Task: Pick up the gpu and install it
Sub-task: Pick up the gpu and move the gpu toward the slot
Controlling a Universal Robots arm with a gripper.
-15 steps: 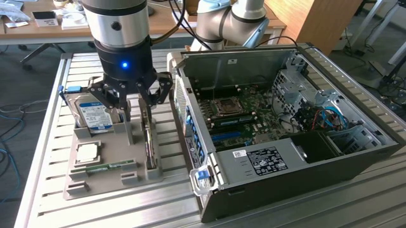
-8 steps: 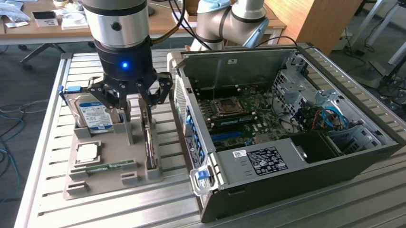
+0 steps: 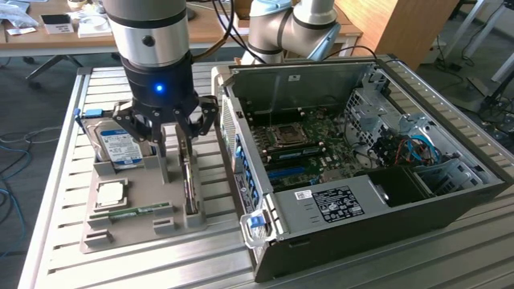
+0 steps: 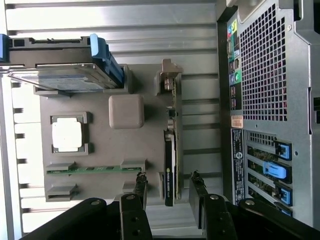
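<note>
Slatted aluminium bench point(image 3: 120, 265) carries a grey fixture tray point(image 3: 144, 186) and, at 3 o'clock from it in the exterior view, an open computer case point(image 3: 362, 235) lying on its side with its motherboard point(image 3: 305, 144) exposed. On the tray, the gpu point(image 3: 191, 192) stands on edge in a slot along the 3 o'clock side, the side nearest the case. A silver hard drive point(image 3: 120, 144) with a blue-white label stands upright at 11 o'clock, a square processor chip point(image 3: 111, 194) lies at 8 o'clock, and a narrow green memory stick point(image 3: 136, 212) lies just at 6 o'clock of that chip. The gripper point(image 3: 178, 171) hangs over the gpu with its 2 fingers point(image 4: 140, 190) spread. In the wrist view, 1 finger flanks each face of the card with a gap on both sides, so nothing is pinched. The gpu sits seated in its slot, not lifted.
</note>
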